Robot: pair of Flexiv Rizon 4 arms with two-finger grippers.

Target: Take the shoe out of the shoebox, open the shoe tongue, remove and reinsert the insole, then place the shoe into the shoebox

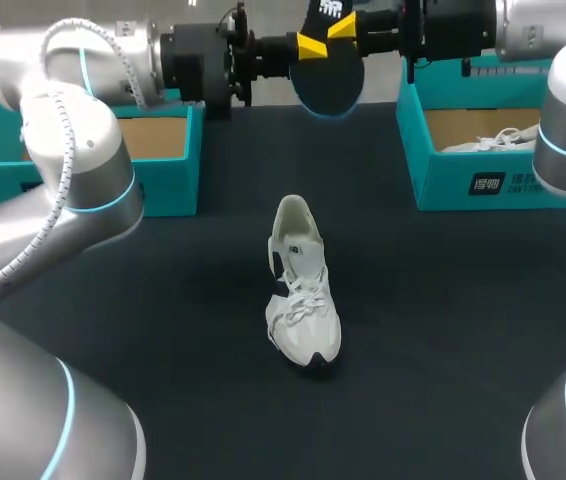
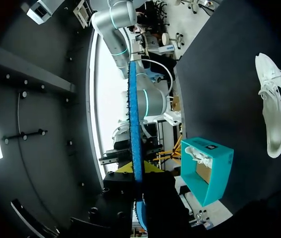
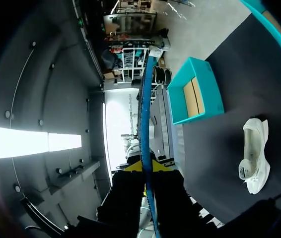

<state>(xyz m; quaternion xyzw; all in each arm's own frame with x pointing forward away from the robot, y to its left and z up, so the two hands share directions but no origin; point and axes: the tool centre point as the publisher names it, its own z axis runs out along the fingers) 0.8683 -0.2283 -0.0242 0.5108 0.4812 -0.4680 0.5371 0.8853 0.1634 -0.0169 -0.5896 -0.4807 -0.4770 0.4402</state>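
At the table's (image 1: 443,300) far left corner stands the open left box (image 1: 163,175), its cardboard floor showing. The left arm comes in above it, and the left gripper (image 2: 139,167) is clamped on the insole (image 1: 328,85), with one yellow tip on each face. The insole is held in the air over the middle of the far edge, meeting both wrist cameras edge-on as a thin blue line. Below and nearer, the white shoe (image 1: 301,300) stands upright about mid-table, well apart from both boxes, with its heel toward the far edge, its toe toward the near edge and its laces loose. The right gripper (image 3: 148,167) grips the same insole from the other side, fingers closed on its two faces. At the far right corner the right box (image 1: 443,180) holds a second shoe (image 1: 493,142).
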